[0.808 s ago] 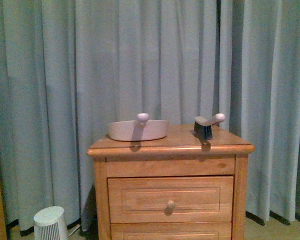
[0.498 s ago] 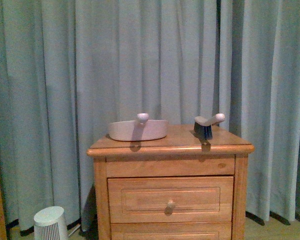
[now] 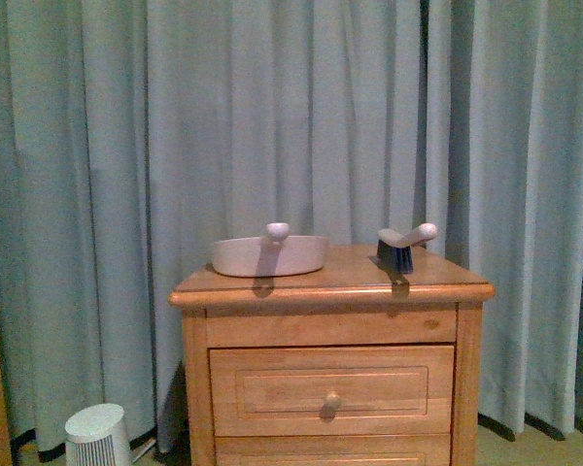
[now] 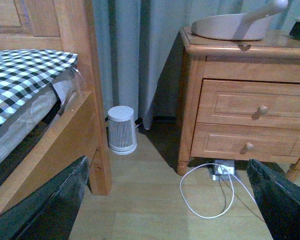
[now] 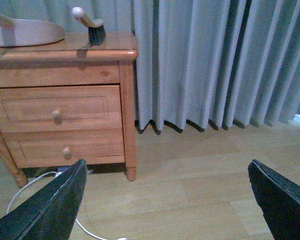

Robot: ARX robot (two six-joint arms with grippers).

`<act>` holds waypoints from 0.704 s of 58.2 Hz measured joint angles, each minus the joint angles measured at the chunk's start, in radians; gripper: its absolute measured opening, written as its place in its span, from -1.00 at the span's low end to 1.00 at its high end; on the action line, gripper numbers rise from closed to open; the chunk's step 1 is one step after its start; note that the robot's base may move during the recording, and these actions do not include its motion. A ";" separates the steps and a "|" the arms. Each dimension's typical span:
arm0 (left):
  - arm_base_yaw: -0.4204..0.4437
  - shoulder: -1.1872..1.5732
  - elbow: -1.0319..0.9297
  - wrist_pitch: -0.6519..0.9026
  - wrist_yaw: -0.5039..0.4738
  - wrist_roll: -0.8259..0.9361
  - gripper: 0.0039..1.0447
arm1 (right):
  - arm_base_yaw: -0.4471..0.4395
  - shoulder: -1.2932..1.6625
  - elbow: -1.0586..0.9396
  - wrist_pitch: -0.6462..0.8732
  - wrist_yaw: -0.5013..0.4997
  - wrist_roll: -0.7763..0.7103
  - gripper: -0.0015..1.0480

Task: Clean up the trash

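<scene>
The trash, a crumpled white tissue wad, shows in none of the views, so the first hazard is committing an arm before it has been found. The left end effector (image 4: 166,162) is spread wide with nothing between its dark, matte, wedge-shaped fingers. The right end effector (image 5: 167,162) is spread the same way, also empty.

Ahead of the left end effector and low down, a thin white cable (image 4: 210,202) lies in a loose loop on the pale wood-plank floor (image 5: 200,185). A low reach there could hook it and drag the plug. Close on its outer side runs the honey-coloured wooden bed frame (image 4: 50,145), under a black-and-white checked cover (image 4: 25,75). A wide swing could strike that hard rail. A small white ribbed cylindrical appliance (image 4: 121,130) stands ahead by the grey-blue pleated curtain (image 3: 272,116) and looks light enough to tip.

Ahead of both end effectors is the varnished two-drawer wooden bedside cabinet (image 3: 330,291). On it sit a pale pinkish smooth plastic dustpan (image 3: 269,254), shallow and oval with a knob-ended handle, and a short hand brush with dark bristles and a pale curved handle (image 3: 400,248). Both look light and slick, so a clumsy approach could shove either off the glossy top.
</scene>
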State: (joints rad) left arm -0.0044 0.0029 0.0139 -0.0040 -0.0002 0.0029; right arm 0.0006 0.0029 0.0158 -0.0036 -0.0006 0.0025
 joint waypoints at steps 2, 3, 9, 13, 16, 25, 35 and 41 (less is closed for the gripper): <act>0.000 0.000 0.000 0.000 0.000 0.000 0.86 | 0.000 0.000 0.000 0.000 0.000 0.000 0.86; 0.000 0.000 0.000 0.000 0.000 0.000 0.86 | 0.000 0.000 0.000 0.000 0.000 0.000 0.86; 0.000 0.000 0.000 0.000 0.000 0.000 0.86 | 0.000 0.000 0.000 0.000 0.000 0.000 0.86; 0.000 0.000 0.000 0.000 0.000 0.000 0.86 | 0.000 0.000 0.000 0.000 0.000 0.000 0.86; 0.000 0.000 0.000 0.000 0.000 0.000 0.86 | 0.000 0.000 0.000 0.000 0.000 0.000 0.86; 0.000 0.000 0.000 0.000 0.000 0.000 0.86 | 0.000 0.000 0.000 0.000 0.000 0.000 0.86; 0.000 0.000 0.000 0.000 0.000 0.000 0.86 | 0.000 0.000 0.000 0.000 0.000 0.000 0.86; 0.000 0.000 0.000 0.000 0.000 0.000 0.86 | 0.000 0.000 0.000 0.000 0.000 0.000 0.86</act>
State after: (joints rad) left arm -0.0044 0.0029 0.0139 -0.0040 -0.0006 0.0029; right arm 0.0006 0.0029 0.0158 -0.0036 -0.0010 0.0025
